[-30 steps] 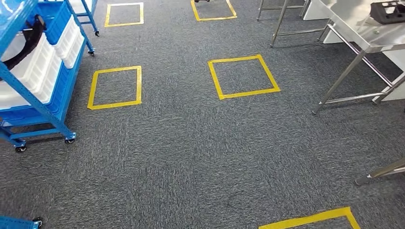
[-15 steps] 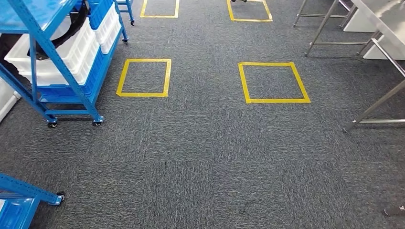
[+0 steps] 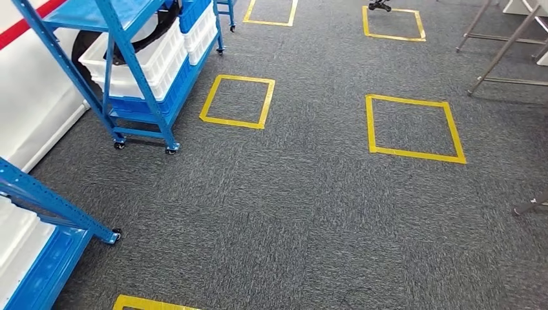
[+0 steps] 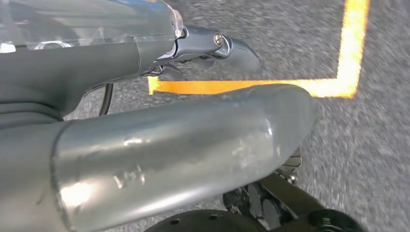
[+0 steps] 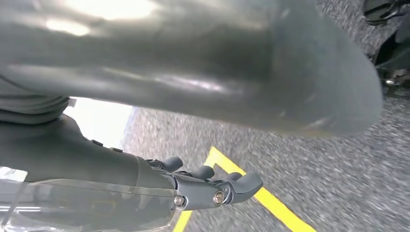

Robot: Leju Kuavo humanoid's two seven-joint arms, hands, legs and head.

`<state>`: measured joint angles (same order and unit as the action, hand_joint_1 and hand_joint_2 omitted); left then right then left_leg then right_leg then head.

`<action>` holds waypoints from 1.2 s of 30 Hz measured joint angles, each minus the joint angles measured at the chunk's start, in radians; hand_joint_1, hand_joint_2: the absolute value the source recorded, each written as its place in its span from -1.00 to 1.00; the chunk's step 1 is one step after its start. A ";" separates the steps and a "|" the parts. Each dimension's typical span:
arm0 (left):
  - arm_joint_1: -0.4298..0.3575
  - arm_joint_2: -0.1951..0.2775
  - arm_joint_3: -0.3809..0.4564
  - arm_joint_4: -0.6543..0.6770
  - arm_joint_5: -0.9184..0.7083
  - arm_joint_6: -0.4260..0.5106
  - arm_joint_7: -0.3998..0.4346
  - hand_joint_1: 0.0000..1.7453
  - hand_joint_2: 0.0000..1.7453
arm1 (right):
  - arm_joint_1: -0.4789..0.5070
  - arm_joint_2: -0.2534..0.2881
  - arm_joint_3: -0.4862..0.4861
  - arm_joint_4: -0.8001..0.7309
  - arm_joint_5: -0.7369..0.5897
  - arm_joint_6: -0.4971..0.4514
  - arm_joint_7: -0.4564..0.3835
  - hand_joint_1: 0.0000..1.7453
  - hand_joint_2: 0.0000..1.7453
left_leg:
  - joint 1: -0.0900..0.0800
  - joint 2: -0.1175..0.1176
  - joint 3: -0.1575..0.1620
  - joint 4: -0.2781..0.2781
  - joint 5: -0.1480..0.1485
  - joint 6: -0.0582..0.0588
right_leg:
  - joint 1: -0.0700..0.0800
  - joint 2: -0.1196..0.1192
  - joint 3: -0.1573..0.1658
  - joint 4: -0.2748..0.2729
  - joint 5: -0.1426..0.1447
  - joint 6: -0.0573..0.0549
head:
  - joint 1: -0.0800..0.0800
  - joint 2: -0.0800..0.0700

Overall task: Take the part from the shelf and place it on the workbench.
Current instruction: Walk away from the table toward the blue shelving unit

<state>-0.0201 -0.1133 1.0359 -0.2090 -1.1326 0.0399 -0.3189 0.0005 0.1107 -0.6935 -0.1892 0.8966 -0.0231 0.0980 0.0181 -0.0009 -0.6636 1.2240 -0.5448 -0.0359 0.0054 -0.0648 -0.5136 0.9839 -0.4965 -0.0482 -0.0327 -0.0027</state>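
A black curved part (image 3: 165,22) lies in a white bin (image 3: 145,61) on the blue wheeled shelf (image 3: 132,71) at the upper left of the head view. The steel legs of the workbench (image 3: 501,51) stand at the upper right; its top is out of frame. My left hand (image 4: 159,135) hangs over the carpet, its fingers (image 4: 217,46) apart from the thumb and holding nothing. My right hand (image 5: 183,63) hangs the same way, its fingers (image 5: 227,188) free of any object.
Yellow tape squares (image 3: 238,101) (image 3: 413,127) mark the grey carpet between shelf and workbench. A second blue rack (image 3: 45,213) juts in at the lower left, with a white wall panel (image 3: 32,110) behind it. A caster base (image 3: 379,5) sits far ahead.
The camera has swung left: the shelf now sits further into the picture and the workbench has slid off to the right. A second blue rack has come further into view at the lower left.
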 joint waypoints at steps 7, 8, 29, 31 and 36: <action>0.002 0.004 0.010 0.000 -0.011 0.001 -0.001 -1.00 -1.00 | -0.011 -0.003 -0.012 0.000 0.006 0.001 0.006 -1.00 -1.00 | -0.004 0.036 0.105 -0.194 0.071 0.035 | -0.004 -0.053 0.004 0.036 -0.031 0.042 | 0.000 0.000; 0.003 0.004 0.011 0.000 -0.012 0.001 -0.001 -1.00 -1.00 | -0.013 -0.003 -0.013 0.000 0.007 0.001 0.006 -1.00 -1.00 | -0.003 0.027 0.105 -0.199 0.076 0.042 | -0.007 -0.033 0.001 0.048 -0.043 0.048 | 0.000 0.000; 0.002 0.012 0.035 -0.001 -0.041 0.014 -0.005 -1.00 -1.00 | -0.001 -0.002 -0.037 0.002 0.028 0.017 0.004 -1.00 -1.00 | 0.001 -0.013 -0.036 0.063 -0.031 0.008 | -0.004 0.017 -0.008 0.017 -0.009 0.003 | 0.000 0.000; 0.005 0.013 0.035 -0.001 -0.043 0.014 -0.004 -1.00 -1.00 | -0.003 -0.009 -0.037 0.004 0.029 0.019 0.004 -1.00 -1.00 | 0.000 0.002 0.021 -0.015 0.011 0.012 | -0.001 -0.009 -0.008 0.020 -0.011 0.002 | 0.000 0.000; 0.003 0.017 0.036 -0.002 -0.044 0.015 -0.003 -1.00 -1.00 | -0.009 -0.014 -0.038 0.007 0.029 0.019 0.005 -1.00 -1.00 | -0.018 0.057 0.124 -0.206 0.063 0.035 | 0.006 -0.060 -0.004 0.031 -0.020 0.018 | 0.000 0.000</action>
<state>-0.0174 -0.0966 1.0715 -0.2109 -1.1763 0.0551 -0.3223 -0.0086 0.0966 -0.7311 -0.1825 0.9258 -0.0042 0.1035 0.0005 0.0564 -0.5397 1.0179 -0.4822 -0.0005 0.0111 -0.1248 -0.5181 1.0151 -0.5164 -0.0307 -0.0327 -0.0027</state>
